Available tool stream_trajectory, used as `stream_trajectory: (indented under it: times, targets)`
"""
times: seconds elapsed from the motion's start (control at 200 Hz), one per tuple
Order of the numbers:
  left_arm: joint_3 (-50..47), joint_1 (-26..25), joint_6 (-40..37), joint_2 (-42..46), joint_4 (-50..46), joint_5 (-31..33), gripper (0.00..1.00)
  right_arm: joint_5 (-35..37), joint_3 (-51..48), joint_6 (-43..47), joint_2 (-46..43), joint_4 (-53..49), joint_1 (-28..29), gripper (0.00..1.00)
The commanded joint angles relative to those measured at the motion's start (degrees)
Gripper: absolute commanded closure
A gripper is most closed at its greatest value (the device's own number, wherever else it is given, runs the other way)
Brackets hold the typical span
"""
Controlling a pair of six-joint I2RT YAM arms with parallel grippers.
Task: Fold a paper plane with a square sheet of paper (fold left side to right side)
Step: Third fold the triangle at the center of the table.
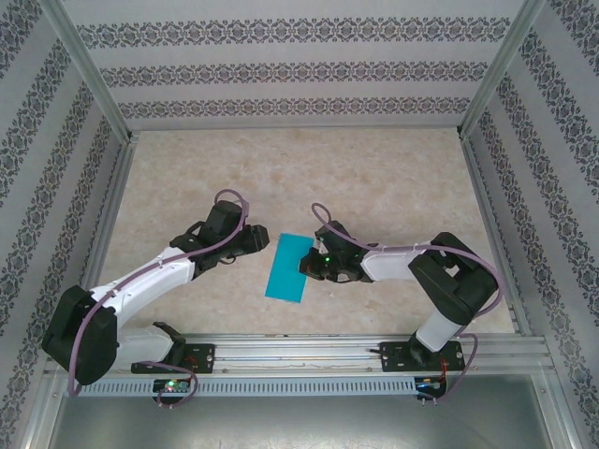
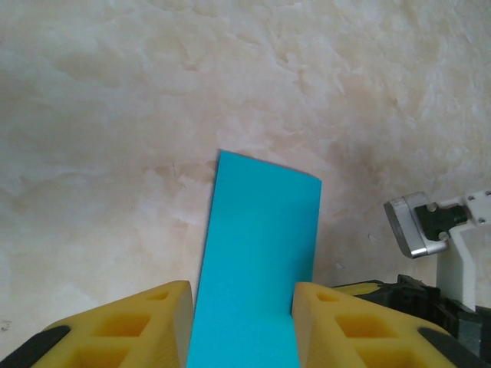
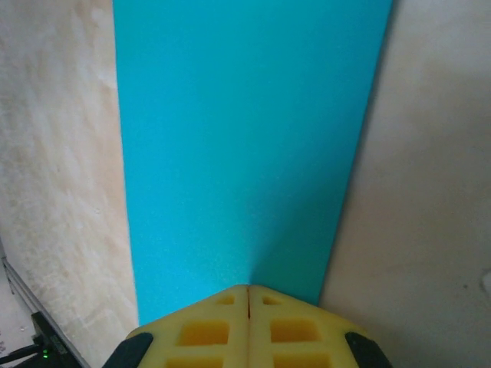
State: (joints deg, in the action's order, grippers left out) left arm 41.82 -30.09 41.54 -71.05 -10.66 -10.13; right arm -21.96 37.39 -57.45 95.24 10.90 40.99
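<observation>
The square sheet of paper [image 1: 288, 268] lies flat on the table as a teal-blue rectangle, long side running near to far, between my two grippers. My left gripper [image 1: 265, 241] is at its upper left edge. In the left wrist view its yellow fingers stand apart on either side of the paper [image 2: 261, 245], the gripper [image 2: 242, 290] open and the right finger above the paper's edge. My right gripper [image 1: 307, 265] is at the paper's right edge. In the right wrist view it [image 3: 248, 288] is shut, tips together over the near edge of the paper [image 3: 245, 138]. Whether paper is pinched between them is hidden.
The marbled beige tabletop [image 1: 374, 178] stretches behind and around the paper. Metal frame rails [image 1: 487, 215] and patterned walls close in the sides and back. The arms' base rail [image 1: 309, 354] runs along the near edge. The right arm's wrist camera housing [image 2: 414, 226] shows beside the paper.
</observation>
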Motion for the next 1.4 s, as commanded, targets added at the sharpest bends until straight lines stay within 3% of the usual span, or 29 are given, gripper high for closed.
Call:
stream_trajectory:
  times: [0.0,0.205,0.55,0.894,1.189,1.394]
  targets:
    - [-0.71,1.05,-1.54,1.41,-0.67,-0.50,0.61,-1.51,2.26,3.82,1.88,-3.77,-1.05,1.00]
    - [-1.72,1.17,-2.32,0.98,-1.22,-3.82,0.62,-4.54,2.60,11.57,3.18,-8.30,-4.48,1.00]
    - [-2.61,0.25,-0.34,-8.77,4.52,-17.08,0.61,-9.77,5.11,27.65,5.55,-15.25,-9.21,1.00]
    - [1.74,-2.23,1.15,-18.66,3.27,-18.54,0.56,-9.84,5.50,28.40,5.56,-15.86,-9.71,1.00]
    - [2.58,-4.58,3.00,-22.40,5.13,-19.39,0.66,-9.51,5.59,27.83,5.83,-15.83,-9.81,1.00]
    - [3.37,-5.07,2.84,-23.76,3.83,-18.45,0.66,-9.08,5.07,27.68,5.21,-15.52,-9.85,1.00]
